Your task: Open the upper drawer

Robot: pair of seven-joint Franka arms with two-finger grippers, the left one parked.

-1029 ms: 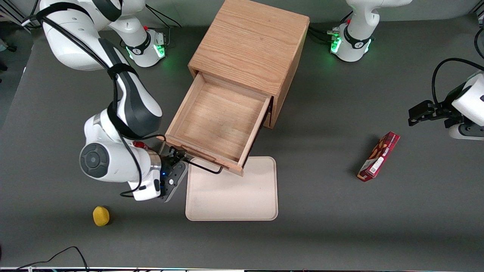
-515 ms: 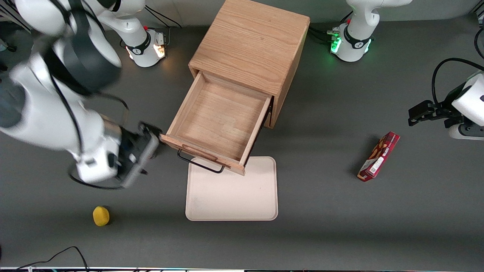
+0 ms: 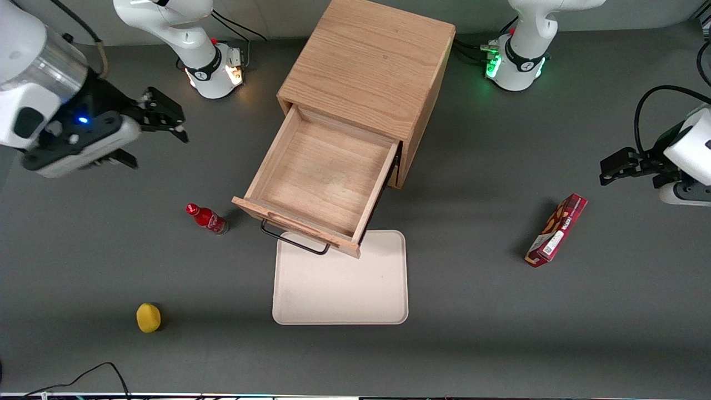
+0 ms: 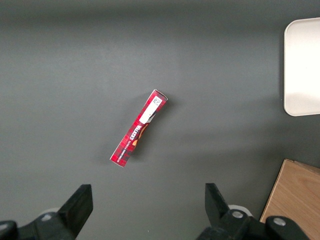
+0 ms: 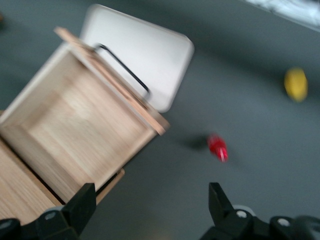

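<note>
Upper left of the front view, the gripper (image 3: 158,119) hangs high over bare table, fingers apart and holding nothing, well clear of the cabinet. Moving across: a yellow ball (image 3: 148,317) low down, then a small red bottle (image 3: 206,218) just beside the drawer's corner. Centre frame, the upper drawer (image 3: 319,178) stands pulled far out of the cabinet (image 3: 372,61), empty, its black handle (image 3: 293,242) overhanging the beige tray (image 3: 340,283). Far right, a red box (image 3: 556,230) lies on the table. The opening looks finished; I'd say the next move is only parking the arm.
</note>
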